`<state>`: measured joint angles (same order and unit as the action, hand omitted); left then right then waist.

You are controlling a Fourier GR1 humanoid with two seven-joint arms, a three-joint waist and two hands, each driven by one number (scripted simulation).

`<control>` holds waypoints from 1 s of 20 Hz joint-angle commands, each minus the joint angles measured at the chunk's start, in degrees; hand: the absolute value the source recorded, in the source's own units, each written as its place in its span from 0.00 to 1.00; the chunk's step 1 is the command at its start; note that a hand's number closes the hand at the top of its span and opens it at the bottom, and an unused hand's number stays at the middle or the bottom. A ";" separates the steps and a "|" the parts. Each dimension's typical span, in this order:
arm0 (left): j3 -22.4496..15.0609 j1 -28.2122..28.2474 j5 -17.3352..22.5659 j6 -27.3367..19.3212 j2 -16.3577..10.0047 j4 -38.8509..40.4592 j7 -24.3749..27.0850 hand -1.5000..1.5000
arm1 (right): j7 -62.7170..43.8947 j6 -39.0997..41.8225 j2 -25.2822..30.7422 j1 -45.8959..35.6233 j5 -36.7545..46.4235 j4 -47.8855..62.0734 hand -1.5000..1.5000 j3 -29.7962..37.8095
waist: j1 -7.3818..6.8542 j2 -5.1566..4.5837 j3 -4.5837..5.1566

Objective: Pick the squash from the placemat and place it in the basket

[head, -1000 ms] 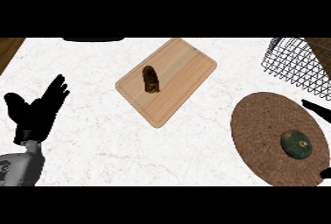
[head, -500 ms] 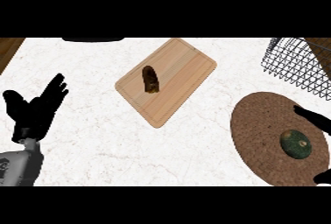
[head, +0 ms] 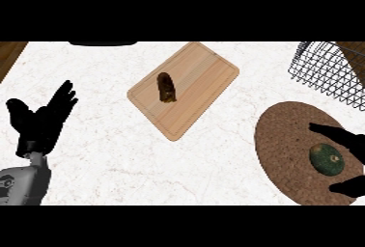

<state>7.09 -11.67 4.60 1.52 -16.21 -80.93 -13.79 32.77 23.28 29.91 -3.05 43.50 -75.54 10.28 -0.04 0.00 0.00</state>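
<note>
Light-wood rectangular cutting board (head: 203, 79) with rounded corners lies diagonally on the white marbled counter top (head: 143, 159), upper middle of the view. A small dark brown oblong item (head: 166, 87) lies on the board, left of its centre; can't tell what it is. A dark flat shape (head: 103, 43) at the counter's far edge is cut off and unidentifiable. A brown wooden strip (head: 10, 55) shows past the counter's top-left corner.
</note>
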 commanded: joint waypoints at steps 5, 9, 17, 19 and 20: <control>2.29 -0.99 -0.50 2.39 -0.31 5.62 4.71 0.50 | 1.50 -5.98 -2.58 0.64 7.34 0.53 1.00 -4.23 | 0.19 -0.01 0.01; 0.42 1.30 -1.26 0.95 1.83 -1.11 1.49 0.50 | 5.88 -10.01 -2.48 -1.75 9.49 7.44 1.00 -4.25 | -0.08 -0.02 -0.01; 1.19 -1.87 -0.43 1.89 -0.07 0.31 -0.57 0.50 | -33.72 -8.95 -27.87 -7.15 15.72 -1.64 1.00 -8.89 | -1.33 0.00 0.18; 0.33 -1.03 -0.76 1.90 1.18 1.08 0.64 0.50 | -40.26 -7.07 -29.17 -9.50 16.66 -3.81 1.00 -11.18 | -1.51 0.03 0.23; -0.24 -2.30 -1.19 1.14 1.88 1.50 -0.28 0.50 | -43.28 -7.97 -29.27 -10.17 16.29 -3.79 1.00 -13.16 | -1.35 -0.12 0.11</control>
<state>7.79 -12.80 4.06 3.36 -15.41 -80.12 -13.71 2.15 17.97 10.88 -10.68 60.48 -79.21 1.78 -0.45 0.76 2.04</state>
